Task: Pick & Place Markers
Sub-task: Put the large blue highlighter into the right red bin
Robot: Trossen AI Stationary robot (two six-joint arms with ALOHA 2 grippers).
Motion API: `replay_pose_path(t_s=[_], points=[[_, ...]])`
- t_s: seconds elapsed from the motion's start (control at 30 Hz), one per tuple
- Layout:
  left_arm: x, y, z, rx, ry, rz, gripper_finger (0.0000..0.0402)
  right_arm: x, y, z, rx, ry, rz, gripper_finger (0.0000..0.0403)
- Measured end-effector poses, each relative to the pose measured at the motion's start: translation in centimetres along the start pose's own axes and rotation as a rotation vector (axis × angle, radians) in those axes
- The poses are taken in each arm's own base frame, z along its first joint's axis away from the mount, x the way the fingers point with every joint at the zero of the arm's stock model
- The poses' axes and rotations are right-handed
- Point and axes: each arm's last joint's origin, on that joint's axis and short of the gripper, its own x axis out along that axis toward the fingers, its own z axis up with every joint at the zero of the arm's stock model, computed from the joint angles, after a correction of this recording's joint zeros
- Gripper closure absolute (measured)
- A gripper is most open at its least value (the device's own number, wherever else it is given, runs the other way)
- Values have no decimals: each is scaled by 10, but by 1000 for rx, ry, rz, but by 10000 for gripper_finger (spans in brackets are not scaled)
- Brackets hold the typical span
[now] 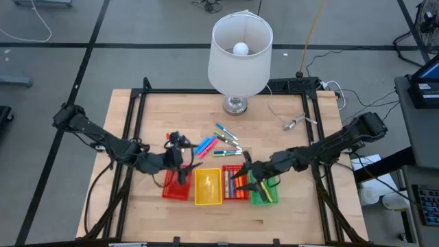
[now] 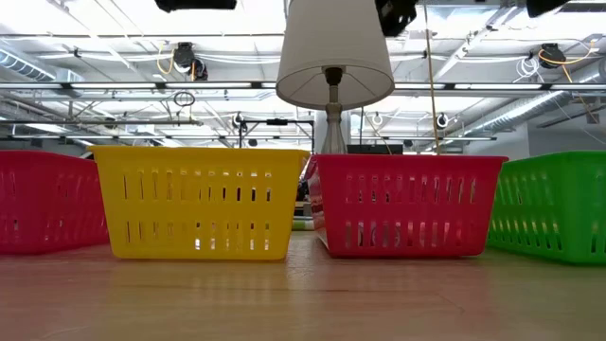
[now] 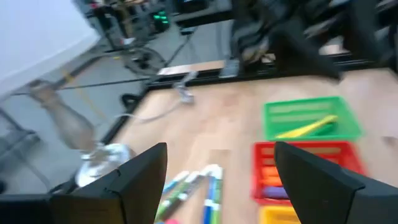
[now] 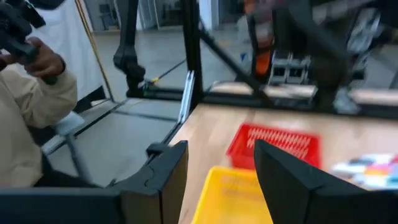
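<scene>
Several loose markers [image 1: 219, 143] in blue, pink, green and white lie flat on the wooden table, in front of the lamp; they show again in the left wrist view [image 3: 196, 190]. More markers lie in the right red tray [image 1: 235, 185], and a yellow one [image 3: 308, 127] in the green tray [image 1: 264, 192]. My left gripper [image 1: 186, 167] hangs open above the left red tray [image 1: 176, 186], with nothing between its fingers [image 3: 221, 149]. My right gripper [image 1: 240, 177] hangs open over the right red tray, also with nothing in it [image 4: 221, 146].
Four mesh trays stand in a row near the front edge: red, yellow [image 1: 208, 186], red, green. A white-shaded lamp [image 1: 239, 55] stands at the table's far middle, with a cable and clip [image 1: 295, 122] at the far right. A person [image 4: 25, 124] sits at the table's front side.
</scene>
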Motion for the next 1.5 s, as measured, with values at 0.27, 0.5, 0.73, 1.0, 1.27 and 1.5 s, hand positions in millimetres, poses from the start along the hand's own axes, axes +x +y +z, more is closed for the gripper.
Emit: replay_pose_path(t_s=[0.27,0.5,0.73,1.0,1.27,1.5], points=[[21,32,0,2,18,139,101,-37,-15,22,-103,61,-210,232],[32,53,3,-62,-2,155,101,-48,-21,15,-84,170,-426,232],[40,66,6,-130,-46,89,101,-49,-24,16,-88,160,-497,232],[41,69,8,-156,-64,40,101,-49,-27,19,-112,143,-523,232],[41,68,7,-153,-63,15,101,-49,-27,22,-132,120,-521,232],[42,69,7,-166,-63,13,101,-49,-27,23,-138,111,-520,232]])
